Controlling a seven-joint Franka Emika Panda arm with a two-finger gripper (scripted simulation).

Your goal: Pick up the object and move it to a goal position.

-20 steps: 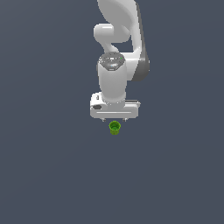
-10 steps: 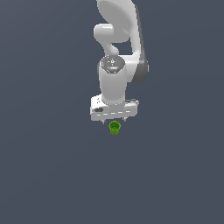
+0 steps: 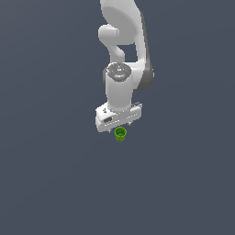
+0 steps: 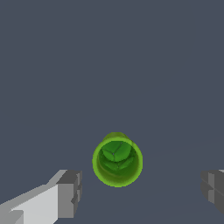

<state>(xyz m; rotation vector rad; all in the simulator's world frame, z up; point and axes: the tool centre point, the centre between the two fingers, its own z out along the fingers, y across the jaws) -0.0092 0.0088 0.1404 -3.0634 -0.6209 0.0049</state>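
- Wrist view has the green cup (image 4: 117, 160) sitting upright on the tabletop (image 4: 109, 65), hollow top facing the camera, right between the two fingertips (image 4: 70, 194).
- Claw (image 4: 140, 190) is spread wide, with a clear gap on both sides of the cup's rim.
- Exterior view: cup (image 3: 120, 134) pokes out just under the claw (image 3: 118, 125), with plain tabletop (image 3: 50, 183) all around.

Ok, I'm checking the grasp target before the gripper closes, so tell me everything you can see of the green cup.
The green cup is a tiny, bright green cylinder with a hollow top and a darker green inside, smooth and plastic-looking. It stands upright on the flat dark grey surface, its opening facing up. In the wrist view it sits between the two grey fingertips of the open gripper, with clear gaps on both sides; neither touches it. It is far smaller than the gripper above it.
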